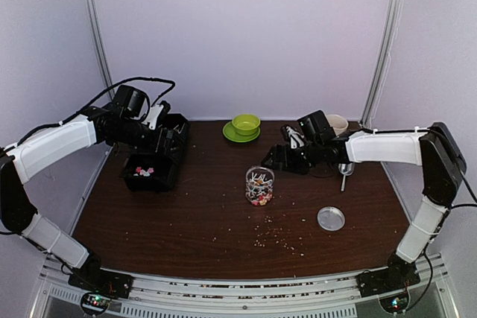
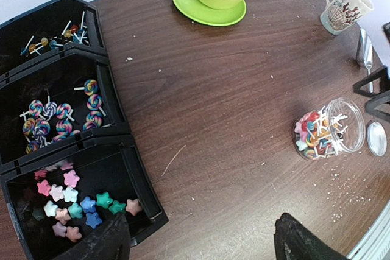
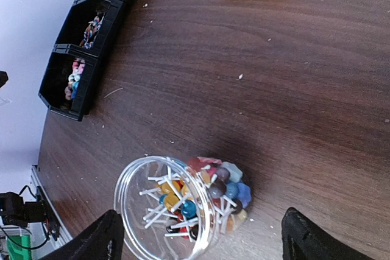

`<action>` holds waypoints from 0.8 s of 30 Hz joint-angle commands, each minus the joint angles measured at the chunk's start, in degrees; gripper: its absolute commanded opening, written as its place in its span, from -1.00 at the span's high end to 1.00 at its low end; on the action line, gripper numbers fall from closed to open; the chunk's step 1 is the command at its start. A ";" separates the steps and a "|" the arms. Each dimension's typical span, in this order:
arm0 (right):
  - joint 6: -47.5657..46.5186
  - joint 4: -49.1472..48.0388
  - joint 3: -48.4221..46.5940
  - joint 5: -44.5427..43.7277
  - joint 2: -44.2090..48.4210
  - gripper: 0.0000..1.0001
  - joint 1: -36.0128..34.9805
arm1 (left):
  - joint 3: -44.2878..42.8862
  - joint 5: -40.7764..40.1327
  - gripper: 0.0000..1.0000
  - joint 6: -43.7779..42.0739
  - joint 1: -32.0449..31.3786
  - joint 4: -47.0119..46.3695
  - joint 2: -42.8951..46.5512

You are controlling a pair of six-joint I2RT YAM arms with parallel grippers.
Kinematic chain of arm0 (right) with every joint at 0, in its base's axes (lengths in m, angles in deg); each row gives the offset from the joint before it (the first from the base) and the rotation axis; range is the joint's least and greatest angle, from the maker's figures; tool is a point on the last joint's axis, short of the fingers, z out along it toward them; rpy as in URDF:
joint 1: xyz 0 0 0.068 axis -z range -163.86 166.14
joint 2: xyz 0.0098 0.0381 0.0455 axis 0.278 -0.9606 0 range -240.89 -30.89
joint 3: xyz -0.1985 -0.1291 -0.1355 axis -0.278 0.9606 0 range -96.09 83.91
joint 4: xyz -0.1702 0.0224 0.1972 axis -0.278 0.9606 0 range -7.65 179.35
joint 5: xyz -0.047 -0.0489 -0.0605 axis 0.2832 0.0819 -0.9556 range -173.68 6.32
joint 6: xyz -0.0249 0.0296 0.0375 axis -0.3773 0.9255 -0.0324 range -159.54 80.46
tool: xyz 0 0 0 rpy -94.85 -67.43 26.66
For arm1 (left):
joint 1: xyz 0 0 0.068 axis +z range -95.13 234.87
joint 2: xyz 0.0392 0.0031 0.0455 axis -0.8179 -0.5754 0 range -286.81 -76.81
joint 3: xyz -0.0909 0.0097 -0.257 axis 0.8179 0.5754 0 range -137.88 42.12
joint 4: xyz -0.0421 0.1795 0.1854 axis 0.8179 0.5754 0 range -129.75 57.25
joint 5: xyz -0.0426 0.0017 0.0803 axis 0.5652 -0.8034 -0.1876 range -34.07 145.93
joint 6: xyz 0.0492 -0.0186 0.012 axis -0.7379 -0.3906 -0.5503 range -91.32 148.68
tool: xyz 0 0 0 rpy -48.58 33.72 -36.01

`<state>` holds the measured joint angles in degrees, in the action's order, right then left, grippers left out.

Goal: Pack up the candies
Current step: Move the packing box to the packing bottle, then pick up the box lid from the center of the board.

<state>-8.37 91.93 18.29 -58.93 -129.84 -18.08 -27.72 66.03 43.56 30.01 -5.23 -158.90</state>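
Note:
Pastel star-shaped candies [image 2: 67,202] lie in the nearest compartment of a black three-part tray [image 1: 153,161]. Swirl lollipops [image 2: 58,120] fill its middle compartment and small lollipops [image 2: 52,38] the far one. A clear open jar [image 1: 259,185] at mid-table holds lollipops and candies; it also shows in the left wrist view [image 2: 329,129] and the right wrist view [image 3: 183,205]. My left gripper [image 2: 201,242] is open and empty above the tray's right edge. My right gripper [image 3: 201,238] is open and empty, above and just behind the jar.
The jar's lid [image 1: 330,218] lies flat at the right front. A green bowl on a green plate [image 1: 244,126], a mug [image 1: 337,123] and a spoon [image 1: 344,176] stand at the back. Pale crumbs [image 1: 276,236] dot the table in front of the jar.

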 commanded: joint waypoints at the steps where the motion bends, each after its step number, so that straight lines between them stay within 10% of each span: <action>1: -6.71 11.39 0.88 -12.94 7.64 -0.80 -0.27 | -0.55 0.24 -0.67 -0.73 -0.27 -1.31 -0.08; 24: 6.70 33.41 12.53 -49.33 20.51 -0.46 -15.87 | -0.64 0.98 -0.67 -0.36 -0.27 -1.30 0.02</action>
<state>-6.29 122.90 30.09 -101.94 -108.58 -32.02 -27.72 66.27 43.56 30.01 -5.23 -158.90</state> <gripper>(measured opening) 0.745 0.836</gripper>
